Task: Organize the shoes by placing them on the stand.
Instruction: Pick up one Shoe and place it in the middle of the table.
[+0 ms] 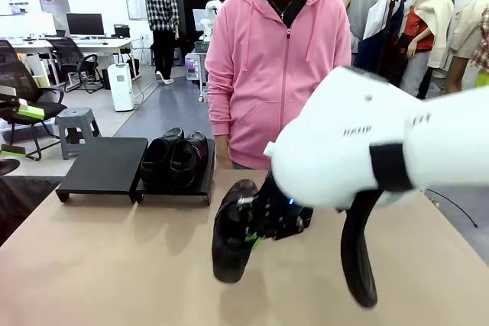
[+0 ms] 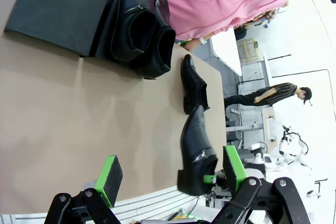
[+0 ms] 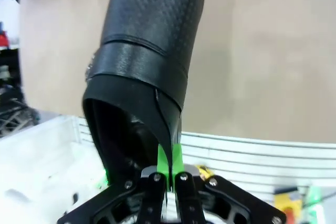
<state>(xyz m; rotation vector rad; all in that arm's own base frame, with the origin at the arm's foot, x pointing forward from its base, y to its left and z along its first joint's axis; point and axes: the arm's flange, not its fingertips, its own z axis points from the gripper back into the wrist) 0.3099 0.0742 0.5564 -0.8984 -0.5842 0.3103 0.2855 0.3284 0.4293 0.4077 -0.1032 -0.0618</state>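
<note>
Right gripper (image 3: 169,167): your right gripper is pressed tight on the thin back edge of one shoe.
Held shoe (image 1: 229,234): it is held roughly level by that gripper with its toe pointing to the far side of the table. It is near the middle, on your side. The toe does not touch the table.
Green pads (image 3: 164,158): in the right wrist view you see them squeezed together, with the edge of the held shoe (image 3: 149,40) between them.
Left gripper (image 2: 171,156): your left gripper is spread wide and holds nothing. It looks across the table at the shoes.
Shoe on the table (image 2: 193,85): one shoe lies flat on the table, beyond the held shoe (image 2: 195,145), to the right of the stands.
Pair of shoes (image 1: 174,159): two shoes sit side by side on the right stand (image 1: 172,195), touching each other.
Left stand (image 1: 103,164): it is just beside the right stand, and its top is bare.
Person (image 1: 279,74): a person in a pink hoodie stands at the far side of the table, close behind the stands.
</note>
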